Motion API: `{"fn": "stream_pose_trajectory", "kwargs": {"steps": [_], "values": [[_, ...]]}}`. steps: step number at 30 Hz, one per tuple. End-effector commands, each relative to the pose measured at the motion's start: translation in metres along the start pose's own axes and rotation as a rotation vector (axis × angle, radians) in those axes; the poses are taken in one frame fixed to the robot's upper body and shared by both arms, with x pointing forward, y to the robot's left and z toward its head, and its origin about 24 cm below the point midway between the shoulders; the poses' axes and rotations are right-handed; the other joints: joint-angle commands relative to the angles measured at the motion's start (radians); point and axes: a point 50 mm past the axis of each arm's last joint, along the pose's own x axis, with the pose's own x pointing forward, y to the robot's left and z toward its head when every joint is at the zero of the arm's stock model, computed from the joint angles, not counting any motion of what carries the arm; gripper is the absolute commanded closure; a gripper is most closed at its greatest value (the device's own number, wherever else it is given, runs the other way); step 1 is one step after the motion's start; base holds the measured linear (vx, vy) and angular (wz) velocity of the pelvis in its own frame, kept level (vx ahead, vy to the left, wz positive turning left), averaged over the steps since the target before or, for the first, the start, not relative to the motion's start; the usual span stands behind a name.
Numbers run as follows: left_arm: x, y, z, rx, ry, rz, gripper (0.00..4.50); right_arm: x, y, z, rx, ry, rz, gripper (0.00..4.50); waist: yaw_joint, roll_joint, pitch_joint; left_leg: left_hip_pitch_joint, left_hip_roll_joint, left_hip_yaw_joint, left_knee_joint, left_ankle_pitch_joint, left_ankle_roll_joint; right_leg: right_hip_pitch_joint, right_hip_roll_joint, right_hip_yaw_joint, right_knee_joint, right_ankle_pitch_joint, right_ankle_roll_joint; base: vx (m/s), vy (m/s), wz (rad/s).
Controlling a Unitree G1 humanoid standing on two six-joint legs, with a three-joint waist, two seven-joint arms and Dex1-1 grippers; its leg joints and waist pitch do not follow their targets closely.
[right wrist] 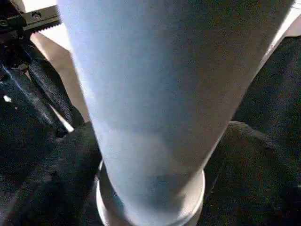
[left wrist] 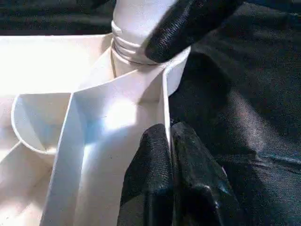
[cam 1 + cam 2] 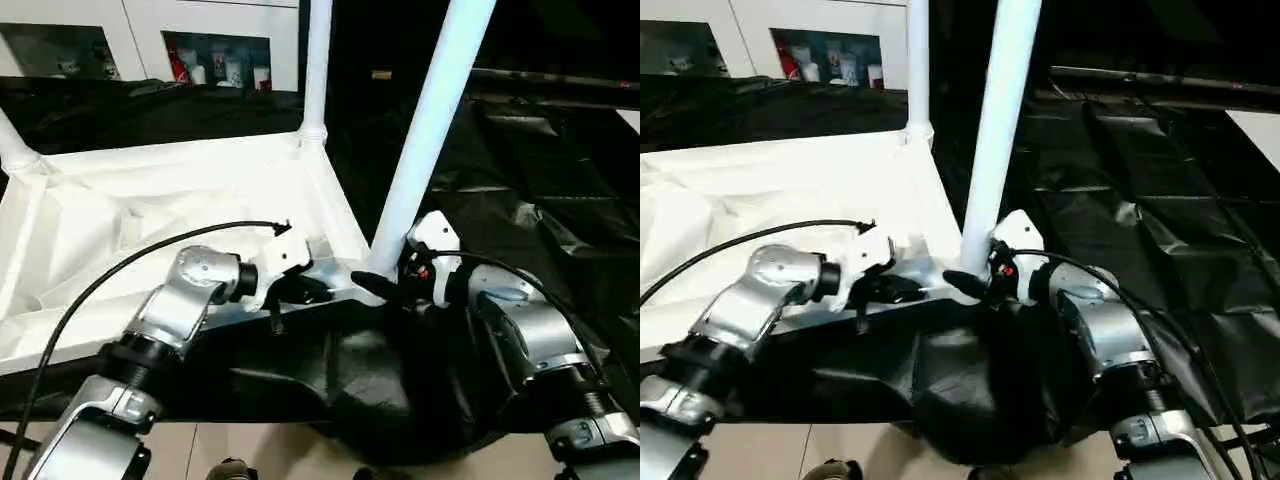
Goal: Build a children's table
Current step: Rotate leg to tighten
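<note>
The white tabletop (image 3: 150, 200) lies upside down on a black sheet, ribs facing up. Three white legs stand in its corner sockets: far left (image 3: 12, 150), far right (image 3: 318, 70) and near right (image 3: 430, 130). My left gripper (image 3: 305, 290) is shut on the tabletop's thin rim wall (image 2: 165, 94) just beside the near right corner, and both fingers (image 2: 150, 160) pinch it. My right gripper (image 3: 385, 280) straddles the foot of the near right leg (image 1: 160, 94) right above its socket. It is open; one finger (image 1: 47, 89) stands a little off the tube.
Crinkled black sheet (image 3: 520, 180) covers the work surface around and right of the tabletop. A white cabinet (image 3: 140, 30) with small items on its shelves stands at the back. A black cable (image 3: 120, 265) arcs over my left forearm. Pale floor (image 3: 250, 450) shows at the near edge.
</note>
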Motion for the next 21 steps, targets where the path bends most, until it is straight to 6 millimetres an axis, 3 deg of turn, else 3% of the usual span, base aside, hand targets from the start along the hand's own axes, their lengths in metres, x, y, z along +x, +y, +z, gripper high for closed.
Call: {"fn": "stream_pose_trajectory", "kwargs": {"steps": [1,12,21], "values": [[0.0018,-0.0077,-0.0136,-0.050,0.022,-0.043,4.50,-0.0038,0.0003,-0.0010,0.006,0.001,0.009,0.73,0.002,-0.005,-0.066,0.010,0.016,-0.001,-0.047,-0.157,0.064,0.053,-0.042,0.025,-0.060,-0.056,-0.238,0.000,0.000,0.00],[0.0003,-0.0086,-0.0148,-0.059,0.031,-0.041,4.50,-0.0059,0.0049,-0.0076,0.016,0.027,0.038,1.68,0.001,-0.001,-0.064,0.012,0.014,-0.001,-0.045,-0.160,0.064,0.054,-0.040,0.025,-0.059,-0.052,-0.242,0.000,0.000,0.00],[0.0012,-0.0062,-0.0143,-0.069,0.025,-0.016,4.50,-0.0027,0.0058,-0.0094,0.061,-0.001,0.004,1.84,0.001,-0.003,-0.062,0.011,0.013,-0.001,-0.045,-0.161,0.065,0.054,-0.041,0.025,-0.060,-0.062,-0.241,0.000,0.000,0.00]]}}
